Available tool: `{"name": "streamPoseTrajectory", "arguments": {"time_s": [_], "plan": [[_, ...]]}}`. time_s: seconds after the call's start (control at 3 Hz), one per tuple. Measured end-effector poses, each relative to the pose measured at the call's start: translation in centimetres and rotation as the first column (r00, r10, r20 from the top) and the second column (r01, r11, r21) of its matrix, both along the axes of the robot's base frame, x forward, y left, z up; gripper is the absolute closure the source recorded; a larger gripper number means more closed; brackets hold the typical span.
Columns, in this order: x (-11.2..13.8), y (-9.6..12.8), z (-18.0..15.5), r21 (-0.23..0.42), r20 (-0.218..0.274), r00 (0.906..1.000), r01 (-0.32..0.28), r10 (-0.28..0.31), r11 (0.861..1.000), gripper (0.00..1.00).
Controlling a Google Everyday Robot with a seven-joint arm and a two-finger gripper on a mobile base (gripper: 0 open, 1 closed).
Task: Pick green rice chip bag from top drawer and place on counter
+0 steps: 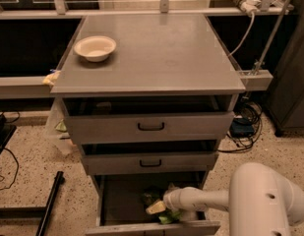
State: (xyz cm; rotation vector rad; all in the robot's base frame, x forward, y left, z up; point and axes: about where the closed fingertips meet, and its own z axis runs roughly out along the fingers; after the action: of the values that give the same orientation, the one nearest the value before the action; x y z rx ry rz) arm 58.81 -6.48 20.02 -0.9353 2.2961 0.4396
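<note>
The green rice chip bag [168,216] lies in the pulled-out bottom drawer [156,227], with only lime-green patches showing beside and under my arm. My gripper [158,207] is inside that drawer, right at the bag; the wrist covers much of it. The top drawer [150,126] is open only a crack and its inside is dark. The grey counter [156,53] on top of the cabinet carries a white bowl [95,47] at its back left.
The middle drawer [150,163] is open a little. My white arm [264,203] crosses the lower right. Cables and a blue box [241,127] lie on the floor at the right. A black bar [50,203] lies on the floor at the left. Grey side ledges flank the cabinet.
</note>
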Motion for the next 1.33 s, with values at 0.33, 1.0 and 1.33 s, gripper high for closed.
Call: {"name": "streamPoseTrajectory", "arguments": {"time_s": [0.33, 1.0, 1.33], "plan": [[-0.3, -0.3, -2.2, -0.022, -0.044, 0.9990, 0.006, -0.007, 1.000, 0.01], [-1.0, -0.5, -5.2, -0.065, -0.107, 0.9942, -0.006, -0.001, 0.998, 0.19], [-1.2, -0.8, -5.4, -0.083, -0.100, 0.9950, -0.020, 0.011, 0.996, 0.42]]}}
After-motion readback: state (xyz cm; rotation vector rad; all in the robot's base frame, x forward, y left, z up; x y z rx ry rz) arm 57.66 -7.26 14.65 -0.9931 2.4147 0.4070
